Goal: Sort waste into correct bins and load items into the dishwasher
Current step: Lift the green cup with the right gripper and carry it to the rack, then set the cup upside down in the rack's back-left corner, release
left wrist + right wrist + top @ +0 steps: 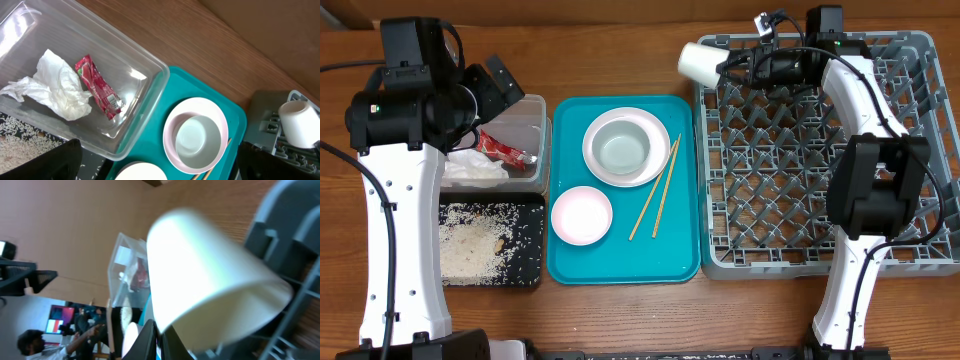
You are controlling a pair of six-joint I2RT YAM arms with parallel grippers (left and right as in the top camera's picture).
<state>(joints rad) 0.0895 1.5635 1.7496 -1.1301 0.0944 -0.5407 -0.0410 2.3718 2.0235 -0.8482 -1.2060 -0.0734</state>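
My right gripper (728, 66) is shut on the rim of the small white cup (698, 63), held on its side at the far left corner of the grey dish rack (910, 150); the cup fills the right wrist view (205, 275). My left gripper (505, 85) is open and empty above the clear tub (535, 110), which holds the red wrapper (97, 86) and the white napkin (55, 87). Rice (475, 245) lies in the black tray (530, 275). The grey-green bowl (622, 148) sits on the pink-white plate (595, 165), with the pale pink bowl (581, 214) and chopsticks (657, 190) beside them.
The plate, bowls and chopsticks lie on a teal serving tray (620, 262) between the bins and the rack. The rack's grid of upright pegs takes up the right side of the wooden table (620, 60).
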